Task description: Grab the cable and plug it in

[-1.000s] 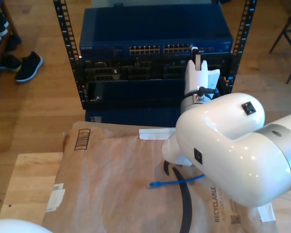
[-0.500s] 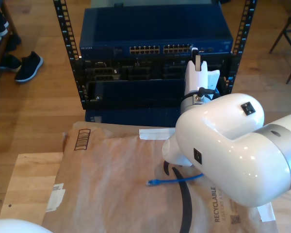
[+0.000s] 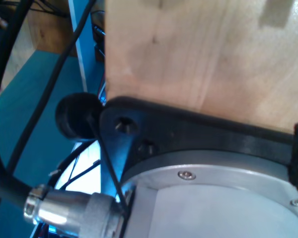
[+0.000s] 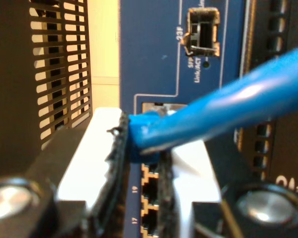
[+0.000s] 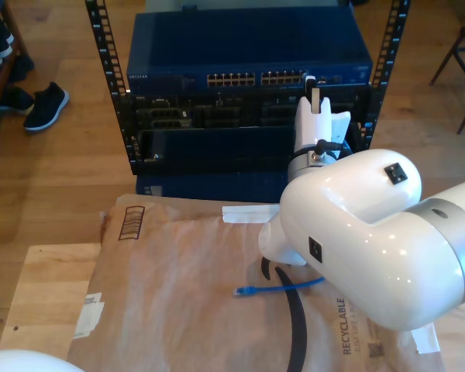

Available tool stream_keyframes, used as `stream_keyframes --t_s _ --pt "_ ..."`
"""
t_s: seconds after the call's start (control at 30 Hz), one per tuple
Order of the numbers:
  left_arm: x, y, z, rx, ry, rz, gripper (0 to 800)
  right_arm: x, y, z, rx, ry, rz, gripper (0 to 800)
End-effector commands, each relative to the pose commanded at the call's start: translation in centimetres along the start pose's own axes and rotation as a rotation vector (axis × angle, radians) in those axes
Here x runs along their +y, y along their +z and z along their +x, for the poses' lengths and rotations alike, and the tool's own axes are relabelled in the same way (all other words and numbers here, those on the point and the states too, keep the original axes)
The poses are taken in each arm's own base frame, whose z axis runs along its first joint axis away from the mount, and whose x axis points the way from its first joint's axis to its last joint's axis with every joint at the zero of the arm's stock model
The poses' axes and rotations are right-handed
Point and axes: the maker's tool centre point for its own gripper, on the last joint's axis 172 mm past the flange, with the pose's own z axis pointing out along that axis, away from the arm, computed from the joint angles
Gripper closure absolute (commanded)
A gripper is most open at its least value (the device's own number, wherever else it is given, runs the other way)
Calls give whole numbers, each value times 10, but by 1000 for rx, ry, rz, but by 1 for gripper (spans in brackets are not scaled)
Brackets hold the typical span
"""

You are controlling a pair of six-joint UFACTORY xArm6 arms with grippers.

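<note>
Clamped on the cable (image 4: 213, 111), my second gripper (image 4: 144, 163) sits right in front of the switch (image 5: 248, 50), its pads (image 4: 116, 148) pinching the blue line just short of the port rows marked 17 and 19. From the exterior view, that gripper (image 5: 315, 97) stands at the switch's face, near the end of its port row toward the exterior view's right. The cable's free end (image 5: 244, 291) lies on the brown paper (image 5: 178, 287), well in front of the switch, beside the big white arm (image 5: 356, 232). My first gripper I cannot judge; its wrist view gives me bare wood (image 3: 203, 54) and a black bracket (image 3: 188, 134), no jaws. I judge the insertion step is in hand: the plug itself is hidden behind the pads, so next I need a fine line-up with an open port, then a straight push until it seats.
</note>
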Motion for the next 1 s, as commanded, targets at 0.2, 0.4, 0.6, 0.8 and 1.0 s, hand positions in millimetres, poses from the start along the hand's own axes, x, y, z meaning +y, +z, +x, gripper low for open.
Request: stream_keyframes --t_s 0.2,0.4,0.6,0.8,1.0 --pt "0 0 0 0 0 0 1 -1 1 0 0 2 3 800" --pt "0 0 0 0 0 0 2 -2 1 0 0 2 4 800" --pt "0 0 0 0 0 0 2 -1 0 -1 -1 2 3 800" --pt "0 0 0 0 0 0 1 0 1 -2 -1 2 3 800" --pt "0 0 0 0 0 0 2 -3 3 -6 -11 4 13 800"
